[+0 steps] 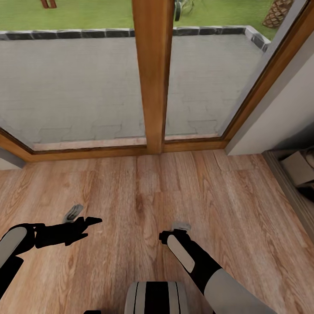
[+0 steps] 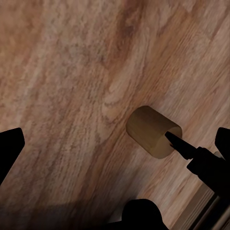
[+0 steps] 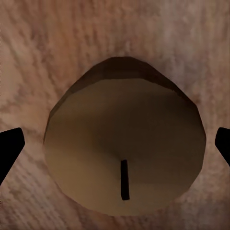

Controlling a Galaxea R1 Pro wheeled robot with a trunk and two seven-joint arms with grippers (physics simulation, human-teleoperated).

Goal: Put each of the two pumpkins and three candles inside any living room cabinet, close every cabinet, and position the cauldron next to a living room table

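Note:
A short beige-tan candle [image 3: 122, 143] with a dark wick stands on the light wood floor. My right gripper [image 3: 115, 143] hangs straight over it, open, with a black fingertip at each side and the candle's top between them. The head view shows this right gripper [image 1: 176, 229] pointing down at the floor near the middle. The same candle [image 2: 153, 132] shows in the left wrist view with a black right-gripper finger [image 2: 191, 153] at its top rim. My left gripper [image 1: 92, 221] hovers low over the floor to the left, open and holding nothing.
A glass garden door with a thick wooden post [image 1: 152, 74] and sill closes off the floor ahead, with paving and grass outside. A white wall corner [image 1: 279, 113] and a dark recess holding a box [image 1: 298, 168] lie to the right. My base [image 1: 157, 296] is at the near edge.

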